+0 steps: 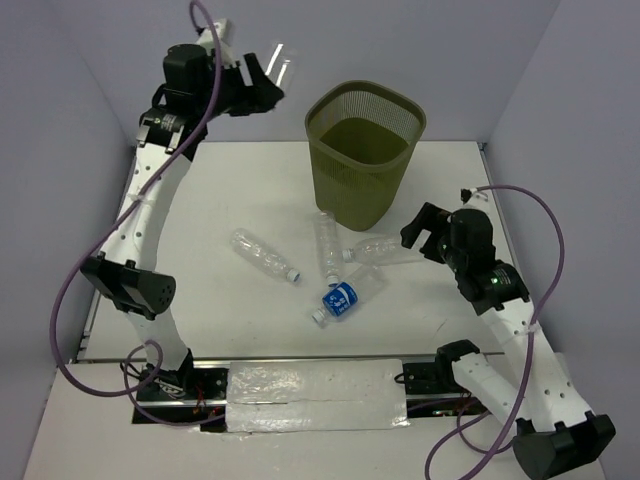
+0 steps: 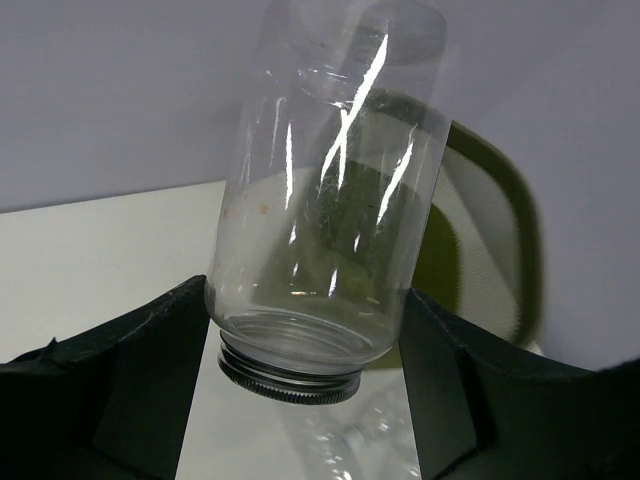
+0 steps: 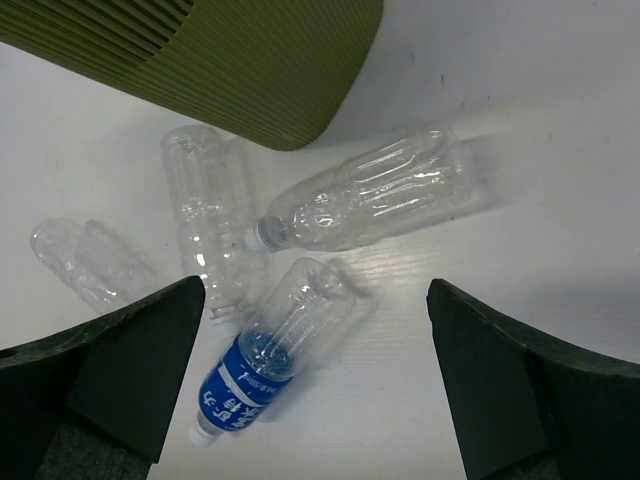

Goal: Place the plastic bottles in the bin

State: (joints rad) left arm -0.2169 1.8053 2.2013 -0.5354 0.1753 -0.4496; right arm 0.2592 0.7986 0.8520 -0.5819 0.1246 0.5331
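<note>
Several clear plastic bottles lie on the white table in front of the bin: one at the left, one upright in the picture, one at the right, and a blue-labelled one. My left gripper is raised high, left of the bin's rim, shut on a clear jar with a dark screw lid; the bin shows behind it. My right gripper hovers open over the bottles, with the blue-labelled bottle below its jaws and two others beyond.
The bin's olive wall stands just past the bottles. A fourth bottle lies at the left of the right wrist view. A silvery strip runs along the near edge between the arm bases. Grey walls close in the table.
</note>
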